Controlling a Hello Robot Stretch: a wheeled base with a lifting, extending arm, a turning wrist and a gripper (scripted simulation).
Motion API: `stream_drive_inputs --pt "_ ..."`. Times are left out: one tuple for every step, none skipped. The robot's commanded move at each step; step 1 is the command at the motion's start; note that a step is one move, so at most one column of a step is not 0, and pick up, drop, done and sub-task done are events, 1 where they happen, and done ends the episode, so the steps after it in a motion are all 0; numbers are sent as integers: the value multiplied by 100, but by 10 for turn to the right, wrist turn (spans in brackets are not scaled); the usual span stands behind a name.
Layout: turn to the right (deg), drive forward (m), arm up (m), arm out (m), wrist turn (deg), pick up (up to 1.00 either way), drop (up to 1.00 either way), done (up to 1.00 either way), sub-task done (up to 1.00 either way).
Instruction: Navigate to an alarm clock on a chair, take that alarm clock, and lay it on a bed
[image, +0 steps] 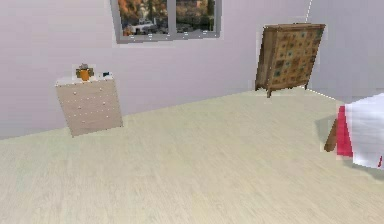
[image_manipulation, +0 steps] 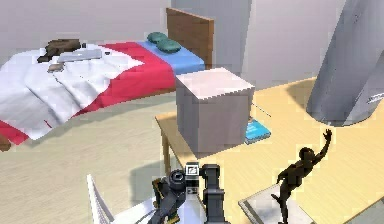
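Observation:
The bed (image_manipulation: 95, 85) lies across the arm side view's upper left, with a red blanket, a rumpled white sheet, dark green pillows (image_manipulation: 162, 42) and a wooden headboard (image_manipulation: 190, 32). Its red and white corner (image: 362, 130) also shows at the forward view's right edge. My gripper (image_manipulation: 176, 200) rises at the arm side view's bottom edge. A small dark round-faced thing (image_manipulation: 178, 179) sits at its far end, above a white frame (image_manipulation: 100, 200). I cannot tell whether the gripper holds anything.
A pale pink box (image_manipulation: 213, 105) stands on a wooden table (image_manipulation: 168, 135). A dark figure statue (image_manipulation: 298, 178) and a grey column (image_manipulation: 352, 60) are at the right. The forward view has a white dresser (image: 90, 105), a patterned wooden cabinet (image: 289, 55), a window (image: 167, 17) and open pale floor.

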Motion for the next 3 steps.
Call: stream_drive_inputs --pt "0 0 0 0 450 0 0 0 0" --pt "0 0 0 0 450 0 0 0 0" --pt "0 0 0 0 210 0 0 0 0"
